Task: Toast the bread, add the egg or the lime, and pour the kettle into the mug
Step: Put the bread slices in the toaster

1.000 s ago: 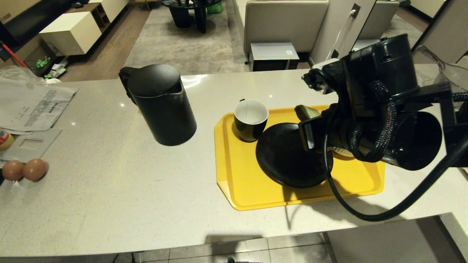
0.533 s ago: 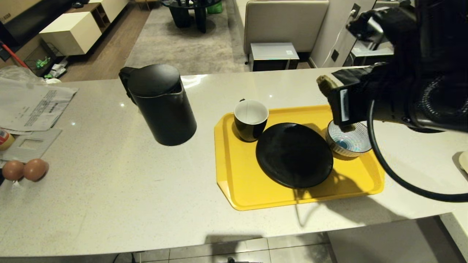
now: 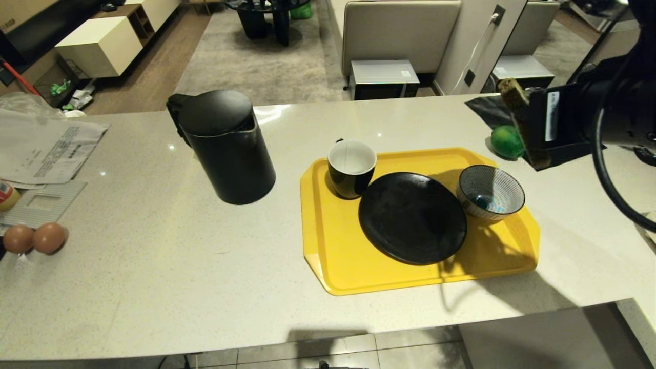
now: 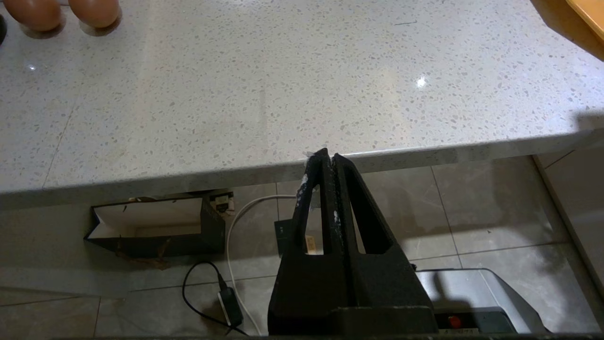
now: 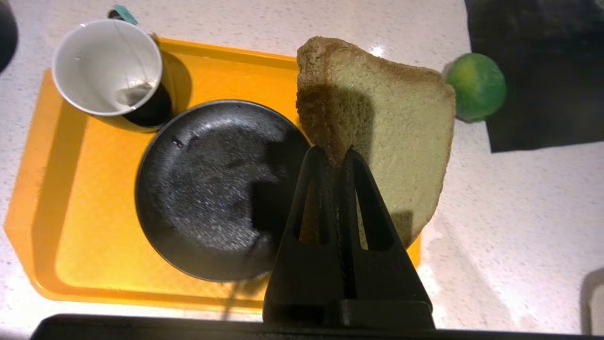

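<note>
The bread [image 5: 391, 123], pale green with a brown crust, hangs in the air with my right gripper [image 5: 335, 153] shut on its crust. In the head view the bread [image 3: 512, 97] shows edge-on, high above the counter, beyond the yellow tray's [image 3: 318, 246] back right corner and over the lime [image 3: 507, 142]. The black mug [image 3: 351, 166], white inside, stands at the tray's back left with a tea bag in it. To the tray's left stands the black kettle [image 3: 228, 146]. Two brown eggs [image 3: 48, 237] lie at the counter's far left. My left gripper [image 4: 329, 156] is shut and parked below the counter's front edge.
A black plate [image 3: 412, 218] and a blue-and-white striped bowl [image 3: 490, 192] sit on the tray. The lime rests beside a black cloth [image 3: 487, 110]. Papers [image 3: 46, 148] lie at the back left of the counter.
My right arm has risen and swung to the right with the bread, from over the plate to beyond the tray's back right corner. The striped bowl and the lime have come into view.
</note>
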